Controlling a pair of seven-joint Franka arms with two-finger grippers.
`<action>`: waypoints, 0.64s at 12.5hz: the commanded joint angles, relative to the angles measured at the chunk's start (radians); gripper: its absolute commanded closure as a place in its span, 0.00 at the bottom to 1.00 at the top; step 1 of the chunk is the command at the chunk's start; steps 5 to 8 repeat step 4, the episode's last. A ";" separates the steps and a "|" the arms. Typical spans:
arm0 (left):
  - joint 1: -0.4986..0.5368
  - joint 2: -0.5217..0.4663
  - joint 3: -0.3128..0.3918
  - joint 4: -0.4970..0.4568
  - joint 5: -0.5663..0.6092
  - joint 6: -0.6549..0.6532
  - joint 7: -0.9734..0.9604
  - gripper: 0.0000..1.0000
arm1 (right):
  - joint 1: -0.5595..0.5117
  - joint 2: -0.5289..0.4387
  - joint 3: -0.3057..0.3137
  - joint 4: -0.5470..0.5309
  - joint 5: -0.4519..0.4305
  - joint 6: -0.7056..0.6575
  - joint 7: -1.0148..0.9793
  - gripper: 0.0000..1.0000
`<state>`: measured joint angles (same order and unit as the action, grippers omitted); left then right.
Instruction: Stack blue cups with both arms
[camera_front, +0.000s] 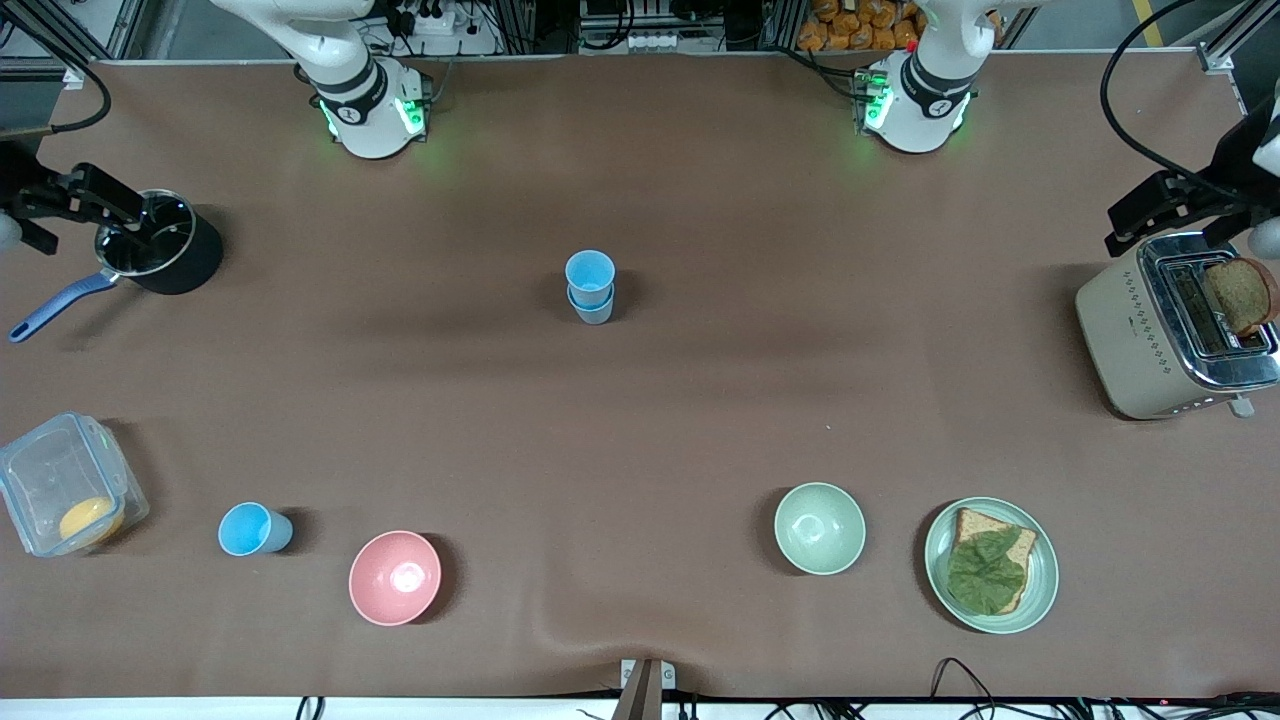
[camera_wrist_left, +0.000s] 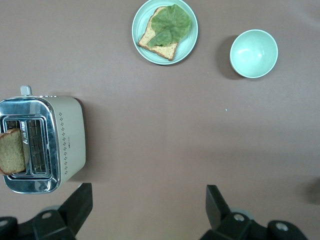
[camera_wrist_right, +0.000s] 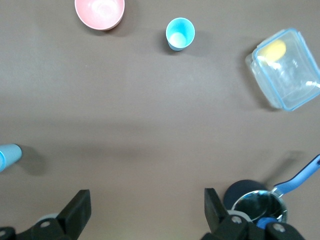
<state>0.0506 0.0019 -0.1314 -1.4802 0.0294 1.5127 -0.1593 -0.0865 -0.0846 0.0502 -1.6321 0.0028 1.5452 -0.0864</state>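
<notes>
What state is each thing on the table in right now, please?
Stacked cups: upright, one nested in the other.
Single blue cup: upright, alone, unstacked.
Pink bowl: upright, empty.
Green bowl: upright, empty.
Toaster: bread sticking out.
Left pincer: open, above the toaster.
Right pincer: open, above the pot.

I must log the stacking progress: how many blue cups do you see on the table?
3: two blue cups nested in a stack mid-table, and one single blue cup beside the pink bowl. None seems hidden.
</notes>
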 joint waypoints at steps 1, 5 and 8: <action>0.017 0.021 0.001 0.009 -0.006 -0.008 0.055 0.00 | -0.013 0.008 0.013 0.012 0.023 -0.027 0.074 0.00; 0.015 0.023 0.001 0.008 -0.010 -0.008 0.084 0.00 | -0.013 0.008 0.013 0.011 0.023 -0.047 0.071 0.00; 0.015 0.023 0.001 0.008 -0.010 -0.008 0.084 0.00 | -0.013 0.008 0.013 0.011 0.023 -0.047 0.071 0.00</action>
